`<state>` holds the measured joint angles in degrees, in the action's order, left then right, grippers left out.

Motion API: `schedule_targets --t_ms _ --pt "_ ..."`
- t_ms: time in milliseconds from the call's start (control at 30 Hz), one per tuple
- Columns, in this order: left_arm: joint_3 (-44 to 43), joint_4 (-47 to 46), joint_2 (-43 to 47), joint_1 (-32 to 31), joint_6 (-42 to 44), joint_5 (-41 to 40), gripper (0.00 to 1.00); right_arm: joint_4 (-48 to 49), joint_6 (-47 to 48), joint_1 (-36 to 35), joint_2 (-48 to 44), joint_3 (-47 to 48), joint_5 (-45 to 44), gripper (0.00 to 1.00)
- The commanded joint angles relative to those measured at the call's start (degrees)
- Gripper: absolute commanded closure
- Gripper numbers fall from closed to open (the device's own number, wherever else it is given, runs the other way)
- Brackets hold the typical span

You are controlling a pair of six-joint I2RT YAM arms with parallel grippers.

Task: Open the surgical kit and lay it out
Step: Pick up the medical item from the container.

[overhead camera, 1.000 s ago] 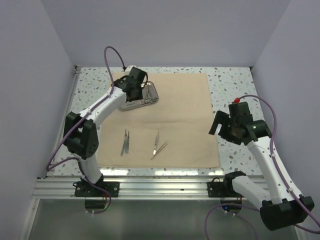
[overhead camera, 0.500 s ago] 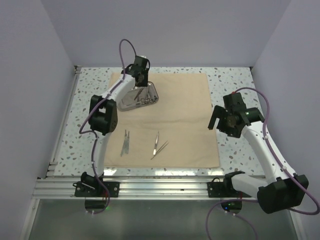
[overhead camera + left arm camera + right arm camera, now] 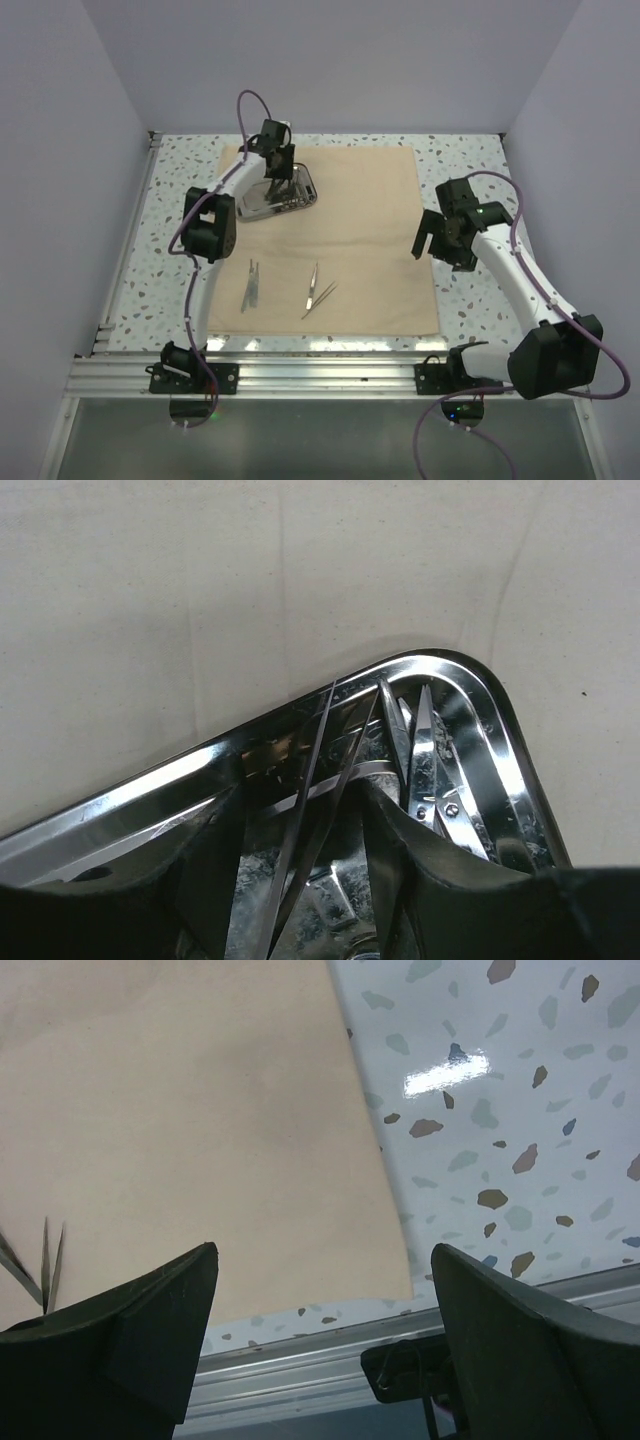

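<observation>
The surgical kit's beige cloth wrap lies spread flat on the table. At its far left stands the shiny steel tray. My left gripper points down into the tray. It is open, and a thin pair of tweezers lies between its fingers with a gap on each side. Scissors lie in the tray's corner to the right. Two more pairs of tweezers rest on the cloth's near part. My right gripper hangs open and empty over the cloth's right edge.
Speckled tabletop borders the cloth on the right. The metal rail carrying the arm bases runs along the near edge. Plain walls close in the left, back and right sides. Tweezer tips show at the right wrist view's left edge.
My left arm has moved down and its gripper has shifted slightly farther over the tray. My right gripper has moved a little left and away, toward the cloth's right edge.
</observation>
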<state>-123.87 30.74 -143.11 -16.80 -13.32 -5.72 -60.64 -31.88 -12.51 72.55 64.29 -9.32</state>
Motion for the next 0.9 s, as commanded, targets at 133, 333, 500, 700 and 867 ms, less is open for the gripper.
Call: schedule_targets --t_ms 133,333,500,700,867 --pt "1.44 -1.04 -0.24 -0.43 2.95 1.07 0.54 2.90 -0.03 -0.06 2.15 1.63 -0.08 0.09" --pt "1.79 1.51 -1.82 -0.34 3.65 -2.53 0.79 4.04 0.15 -0.06 2.42 1.19 -0.17 0.09" --pt "1.36 3.53 -1.74 -0.25 3.39 -3.95 1.00 4.57 0.50 -0.14 1.36 0.22 0.18 0.09" --pt "1.18 4.59 4.66 -0.25 0.85 -4.92 1.00 5.18 0.94 -0.06 -0.31 -0.31 0.79 0.09" --pt "3.89 7.14 12.31 -0.60 -2.05 -5.18 1.00 6.50 1.12 -0.06 -1.89 -1.18 1.94 0.09"
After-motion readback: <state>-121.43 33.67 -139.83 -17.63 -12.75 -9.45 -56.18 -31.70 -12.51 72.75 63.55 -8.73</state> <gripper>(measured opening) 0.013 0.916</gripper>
